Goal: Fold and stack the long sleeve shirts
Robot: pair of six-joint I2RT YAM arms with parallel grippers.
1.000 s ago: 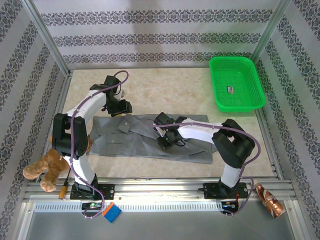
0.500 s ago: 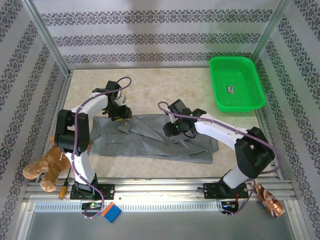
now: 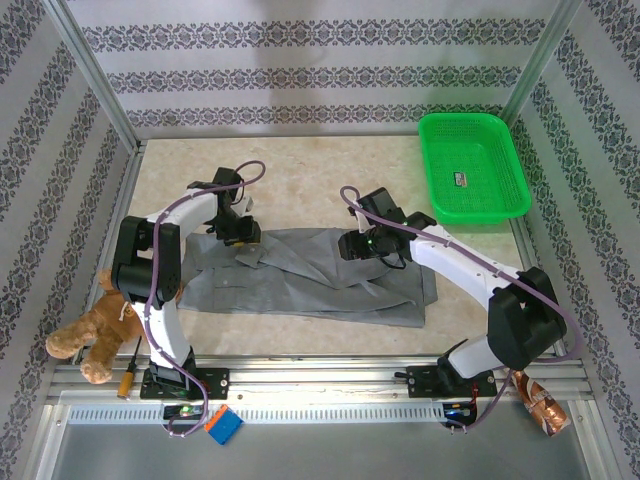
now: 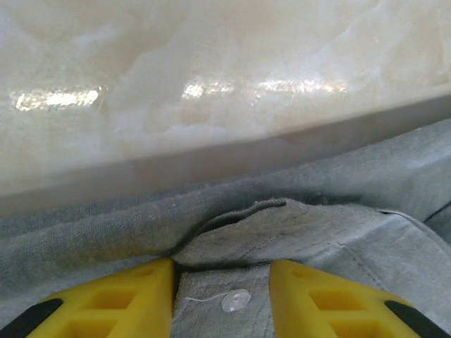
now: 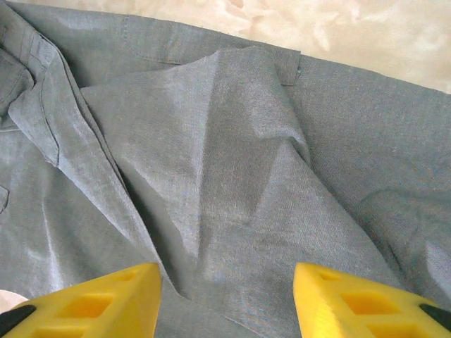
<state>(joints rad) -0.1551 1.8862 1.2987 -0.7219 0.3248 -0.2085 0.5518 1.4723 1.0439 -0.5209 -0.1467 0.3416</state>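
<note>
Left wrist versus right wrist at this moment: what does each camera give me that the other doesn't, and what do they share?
Left wrist: a white button on the grey shirt, sitting between the parted fingers of the left gripper. Right wrist: a raised crease running across the cloth, ahead of the right gripper, fingers spread wide. Both: the grey shirt and the beige table beyond its edge.

Grey long sleeve shirt lying rumpled across the lower frame, small clear button on its placket, left gripper with yellow jaws apart either side of that button, glossy cream marbled desk beyond.
</note>
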